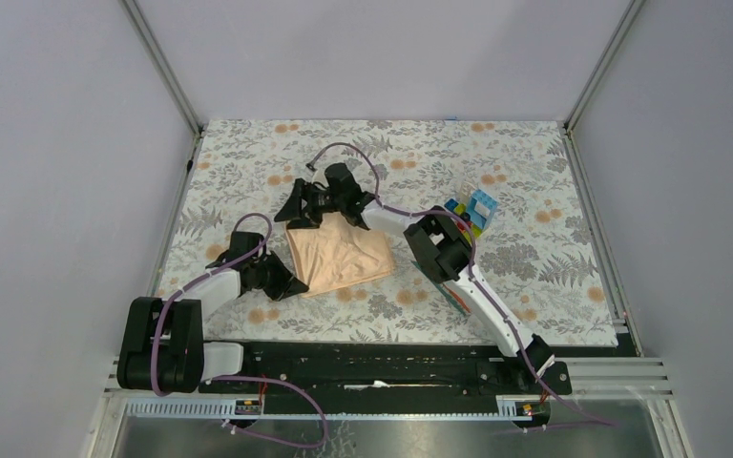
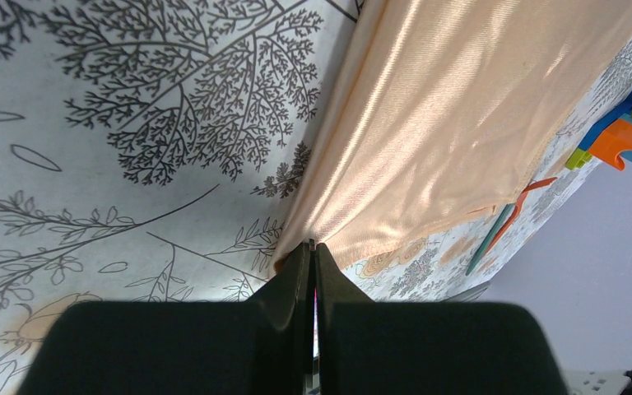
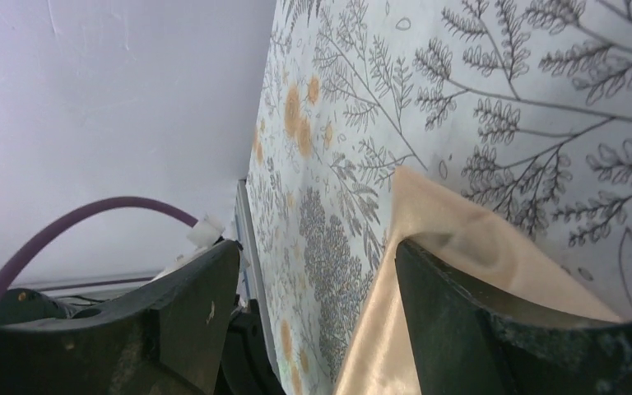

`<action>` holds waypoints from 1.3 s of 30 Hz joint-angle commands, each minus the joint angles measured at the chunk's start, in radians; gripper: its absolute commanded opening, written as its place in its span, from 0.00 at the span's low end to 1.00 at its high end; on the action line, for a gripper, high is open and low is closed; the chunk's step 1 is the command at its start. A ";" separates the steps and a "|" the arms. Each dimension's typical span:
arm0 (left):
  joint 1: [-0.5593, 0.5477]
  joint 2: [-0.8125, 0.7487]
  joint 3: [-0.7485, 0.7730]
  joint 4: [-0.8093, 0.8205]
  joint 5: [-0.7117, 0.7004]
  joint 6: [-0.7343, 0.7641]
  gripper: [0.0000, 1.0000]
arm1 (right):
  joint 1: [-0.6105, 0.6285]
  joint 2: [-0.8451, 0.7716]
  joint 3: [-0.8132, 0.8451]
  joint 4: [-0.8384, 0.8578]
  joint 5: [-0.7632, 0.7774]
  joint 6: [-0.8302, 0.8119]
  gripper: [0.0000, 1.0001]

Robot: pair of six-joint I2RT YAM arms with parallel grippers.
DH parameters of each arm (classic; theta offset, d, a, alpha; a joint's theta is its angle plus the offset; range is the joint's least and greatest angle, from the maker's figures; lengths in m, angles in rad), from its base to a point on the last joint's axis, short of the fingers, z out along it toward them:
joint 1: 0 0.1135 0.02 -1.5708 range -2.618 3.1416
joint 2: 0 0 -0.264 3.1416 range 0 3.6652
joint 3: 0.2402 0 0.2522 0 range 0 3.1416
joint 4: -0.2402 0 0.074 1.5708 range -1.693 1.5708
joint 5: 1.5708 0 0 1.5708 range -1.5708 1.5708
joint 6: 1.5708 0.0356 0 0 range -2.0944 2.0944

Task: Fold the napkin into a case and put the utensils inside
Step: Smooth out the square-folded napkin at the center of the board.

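1. From overhead, the napkin (image 1: 342, 253) lies as a small folded square on the mat (image 1: 534, 153), left of centre. My left gripper (image 1: 291, 284) sits at its 7 o'clock corner and my right gripper (image 1: 305, 215) at its 11 o'clock corner. The blocks (image 1: 472, 210) stand well clear at 3 o'clock.
2. On the left wrist camera, the jaws are pressed together on the near corner and the cloth puckers into the tips. The utensils (image 2: 502, 222) lie off the napkin's far edge at 3 o'clock. I judge this pinch is about to be let go.
3. On the right wrist camera, the fingers (image 3: 461, 329) stand wide apart. The far corner lies between them against the right one, unclamped. I want every layer caught before lifting, then both corners moving together, since shiny cloth slips.
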 commanded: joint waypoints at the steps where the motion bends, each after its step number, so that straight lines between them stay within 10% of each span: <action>1: -0.001 0.014 -0.021 -0.026 -0.097 0.013 0.00 | -0.006 0.068 0.109 -0.082 0.073 0.004 0.77; 13: -0.001 -0.009 0.025 -0.032 -0.041 0.031 0.02 | -0.015 0.216 0.489 -0.253 0.183 -0.051 0.81; 23: -0.001 -0.081 0.254 -0.008 0.220 0.005 0.46 | -0.164 -0.383 0.085 -0.489 0.038 -0.339 0.93; 39: 0.033 0.463 0.589 0.084 0.132 0.070 0.17 | -0.252 -0.389 -0.286 -0.129 -0.044 -0.202 0.92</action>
